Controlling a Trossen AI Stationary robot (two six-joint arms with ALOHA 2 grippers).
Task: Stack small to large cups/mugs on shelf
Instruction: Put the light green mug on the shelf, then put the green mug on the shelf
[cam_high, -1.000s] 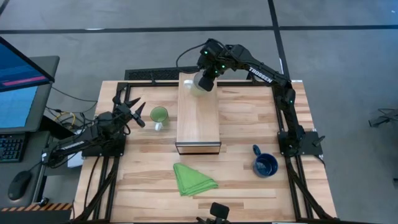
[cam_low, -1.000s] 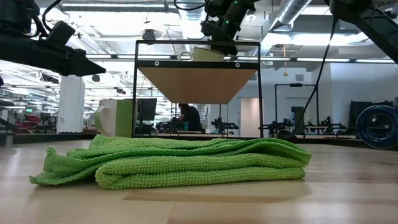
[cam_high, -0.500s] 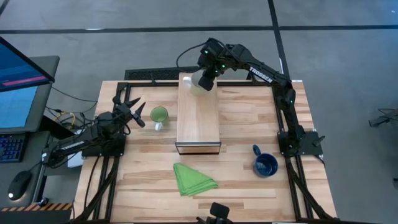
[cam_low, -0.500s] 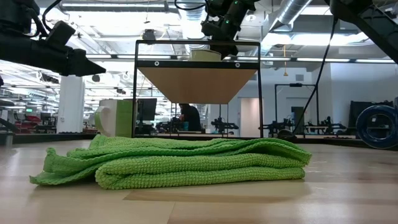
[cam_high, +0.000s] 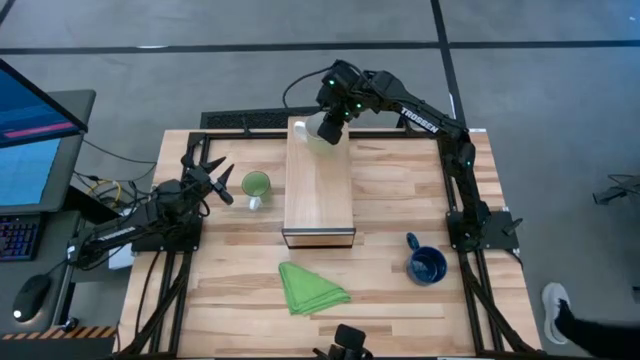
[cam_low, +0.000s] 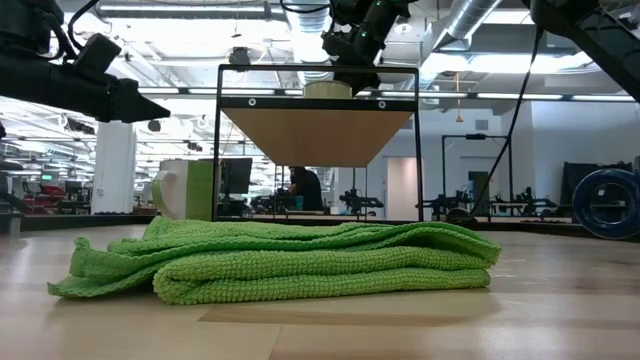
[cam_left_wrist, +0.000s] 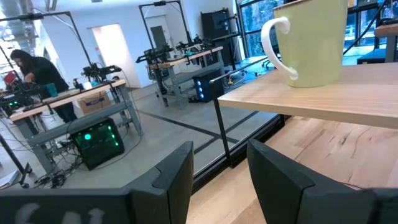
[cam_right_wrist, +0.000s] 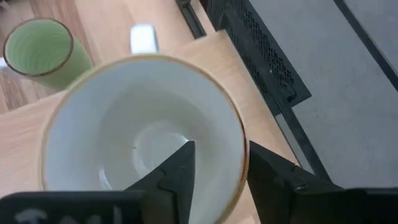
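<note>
Pale yellow-green ceramic is what the right gripper (cam_high: 326, 130) is seen releasing at the far end of the shelf (cam_high: 318, 185): the small pale yellow-green mug (cam_right_wrist: 140, 134) has its rim loose between the open fingers, one finger inside the bowl and the other outside the wall, as the right wrist view shows plainly. From the low view the mug's base appears level with the shelf's top edge, so it is judged to be resting on the board. The step in hand is therefore taken to be the placing of the smallest mug, first in the row. The light green mug (cam_high: 256, 185) is found upright on the counter (cam_high: 400, 200) just beside the shelf's left flank, its white handle toward the near edge, and the left gripper (cam_high: 213, 180) is parked close to it with its fingers spread and nothing between them. The dark blue mug (cam_high: 426, 265) is left well apart on the right side of the counter, near the right arm's base, and the folded green cloth (cam_high: 312, 287) is lying in front of the shelf's open end. Next, a retreat is called for: the spread fingers must be lifted straight up so the rim is not dragged, and room must be kept along the board for the green mug, then the blue one.
</note>
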